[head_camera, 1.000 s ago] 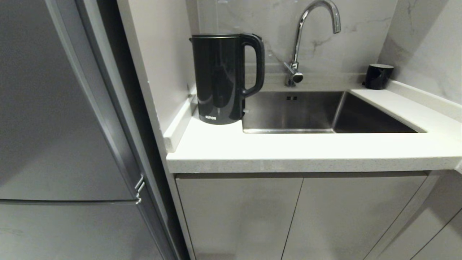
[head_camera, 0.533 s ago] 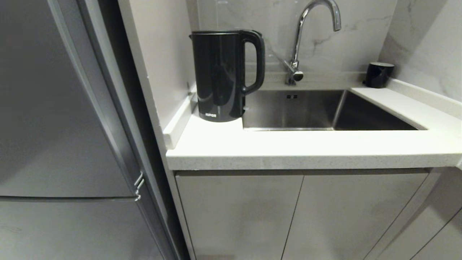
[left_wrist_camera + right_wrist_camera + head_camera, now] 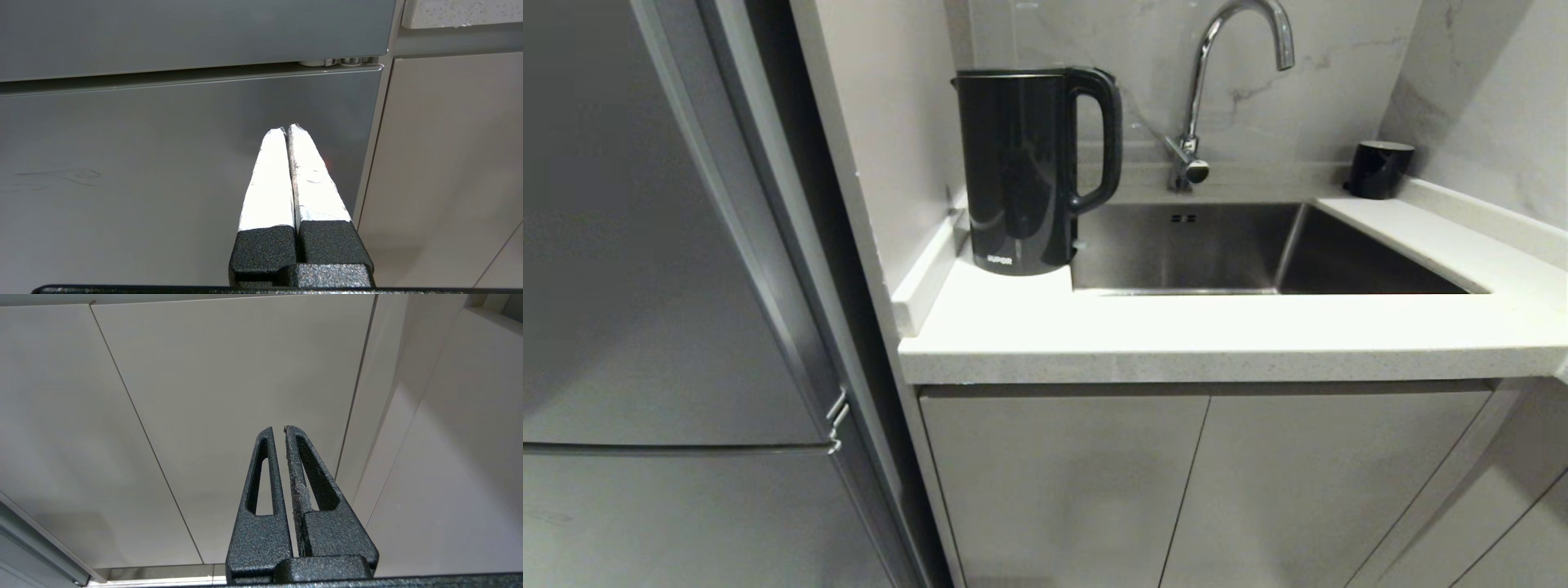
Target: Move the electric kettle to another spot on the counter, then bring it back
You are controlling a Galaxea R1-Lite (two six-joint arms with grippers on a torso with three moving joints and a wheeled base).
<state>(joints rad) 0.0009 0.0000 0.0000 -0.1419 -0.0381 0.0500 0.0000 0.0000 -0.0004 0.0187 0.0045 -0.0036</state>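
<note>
The speckled white stone counter (image 3: 1176, 339) ran above flat grey cabinet doors (image 3: 1062, 482). The glossy black cylindrical electric kettle (image 3: 1021, 171) stood beside the steel sink (image 3: 1258, 249), well above both grippers. The left gripper (image 3: 286, 130), fingers pressed together, faced the fridge (image 3: 163, 163); the right gripper (image 3: 278, 428), likewise closed and empty, faced the doors.

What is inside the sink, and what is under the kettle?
The sink shows only bare steel walls and an overflow slot; its floor is hidden by the front rim. The kettle stands on the counter; no base disc shows beneath it.
</note>
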